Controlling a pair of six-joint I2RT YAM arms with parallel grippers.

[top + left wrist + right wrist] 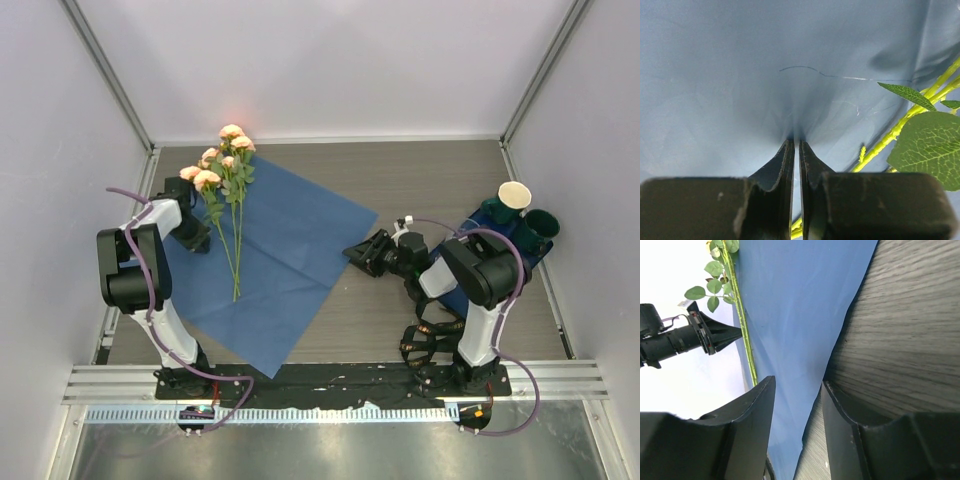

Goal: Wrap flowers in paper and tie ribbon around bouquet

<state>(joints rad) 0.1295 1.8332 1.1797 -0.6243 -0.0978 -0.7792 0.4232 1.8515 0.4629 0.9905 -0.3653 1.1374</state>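
The paper (290, 260) lies flat on the table as a blue diamond. Pink-peach flowers (225, 165) rest loose on its left part, stems (236, 255) running toward me. My left gripper (200, 240) sits at the sheet's left edge beside the stems. In its wrist view the jaws (796, 142) are shut on the paper (740, 75), which puckers into them, with green stems (900, 127) to the right. My right gripper (352, 252) is open at the paper's right corner; the edge just nearer me lies between its fingers (798, 381). Black loops (422, 340) by the right arm's base look like the ribbon.
A dark navy mat (533, 257) at the far right carries a cream-topped cup (513, 195) and a dark green cup (542, 225). Bare wood table (910, 330) lies between the paper and the mat. White walls enclose the table on three sides.
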